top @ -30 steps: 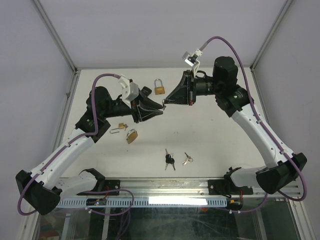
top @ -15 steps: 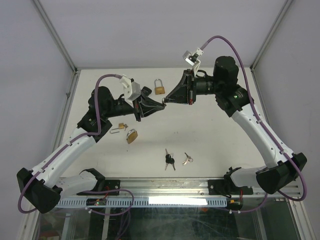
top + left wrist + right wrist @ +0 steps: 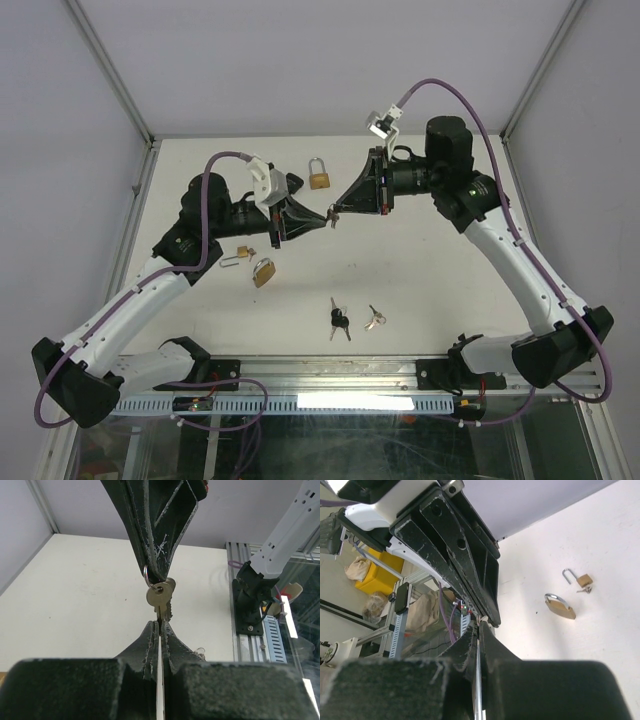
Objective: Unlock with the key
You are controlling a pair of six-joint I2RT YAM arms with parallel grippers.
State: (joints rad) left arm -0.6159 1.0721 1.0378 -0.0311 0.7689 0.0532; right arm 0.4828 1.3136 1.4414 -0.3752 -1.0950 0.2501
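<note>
The key [image 3: 160, 596] is held in the air above the middle of the table [image 3: 440, 290], pinched from both ends. The left hand [image 3: 158, 628] is clenched on its blade and the right hand [image 3: 156, 573] on its head and ring, tips nearly meeting. On the white table a far padlock [image 3: 319, 178] lies behind them. An open padlock [image 3: 238, 258] and a brass padlock [image 3: 264, 272] lie to the left, just beside each other. A dark key bunch [image 3: 340, 320] and a pale key bunch [image 3: 375, 318] lie nearer. Pale walls [image 3: 300, 60] enclose the table.
</note>
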